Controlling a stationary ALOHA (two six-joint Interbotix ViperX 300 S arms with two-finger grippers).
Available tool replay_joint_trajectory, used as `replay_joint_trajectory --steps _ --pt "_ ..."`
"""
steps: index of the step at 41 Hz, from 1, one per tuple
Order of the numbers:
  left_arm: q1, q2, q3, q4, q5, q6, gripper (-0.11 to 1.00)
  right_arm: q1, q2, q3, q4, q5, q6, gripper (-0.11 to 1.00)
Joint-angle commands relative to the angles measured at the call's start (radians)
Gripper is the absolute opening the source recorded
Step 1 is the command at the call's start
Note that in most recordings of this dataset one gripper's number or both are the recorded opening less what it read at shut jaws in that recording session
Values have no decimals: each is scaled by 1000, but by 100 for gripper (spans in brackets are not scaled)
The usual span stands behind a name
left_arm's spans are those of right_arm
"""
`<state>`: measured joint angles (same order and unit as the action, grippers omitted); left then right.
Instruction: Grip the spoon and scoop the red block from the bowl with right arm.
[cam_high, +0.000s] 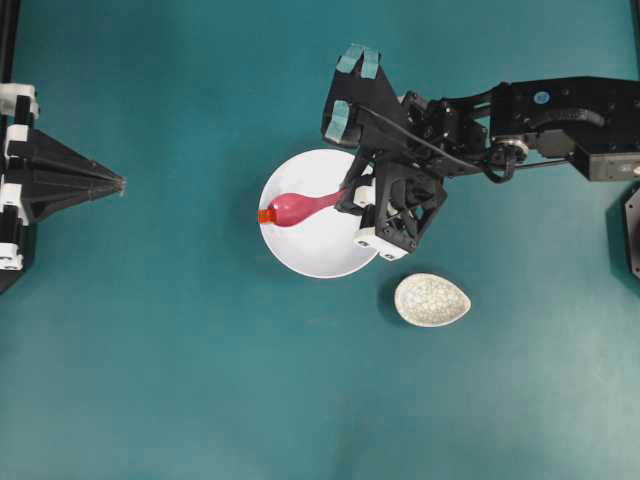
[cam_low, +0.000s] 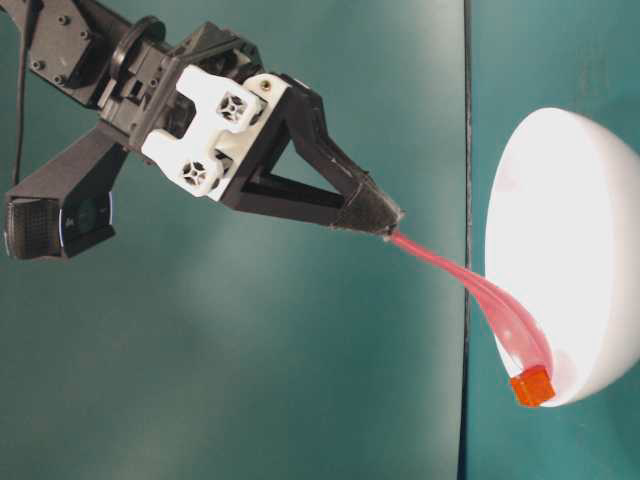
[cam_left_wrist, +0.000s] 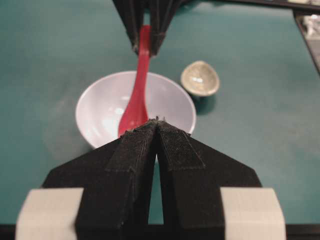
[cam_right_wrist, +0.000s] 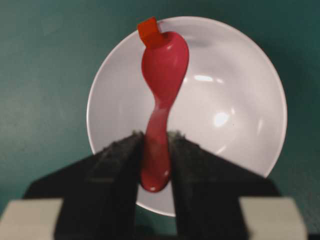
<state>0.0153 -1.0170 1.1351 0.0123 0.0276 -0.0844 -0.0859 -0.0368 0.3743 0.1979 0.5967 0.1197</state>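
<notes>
over the middle of the teal table (cam_high: 150, 380), the right gripper (cam_right_wrist: 155, 150) is clamped on the handle of the spoon (cam_right_wrist: 162, 75), its two black fingers pressing the pink handle from either side. the spoon reaches out across the bowl (cam_high: 320, 250), scoop end toward that dish's far rim as the right wrist view shows it. the red block (cam_right_wrist: 148, 29) sits at the very tip of the scoop, at the bowl's rim; in the overhead view it lies right on the left edge of the bowl, and in the table-level view it hangs at the spoon's end against the bowl's outer curve. whether the block rests on the rim or only on the spoon's tip is hard to tell, since the angles disagree a little.

the left gripper (cam_left_wrist: 158, 125) sits well apart at the left edge of the table, its black fingers pressed together with nothing between them. a small speckled dish (cam_high: 432, 299) stands just beside the bowl, lower right in the overhead view, not touching it.
</notes>
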Motion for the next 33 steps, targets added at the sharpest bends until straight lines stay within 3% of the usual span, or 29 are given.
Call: replay_joint_trajectory --steps 1,33 --pt "2 3 -14 2 -5 0 1 5 -29 -8 3 -11 5 24" --pt "2 8 -12 2 -5 0 1 29 -28 28 5 -77 6 24"
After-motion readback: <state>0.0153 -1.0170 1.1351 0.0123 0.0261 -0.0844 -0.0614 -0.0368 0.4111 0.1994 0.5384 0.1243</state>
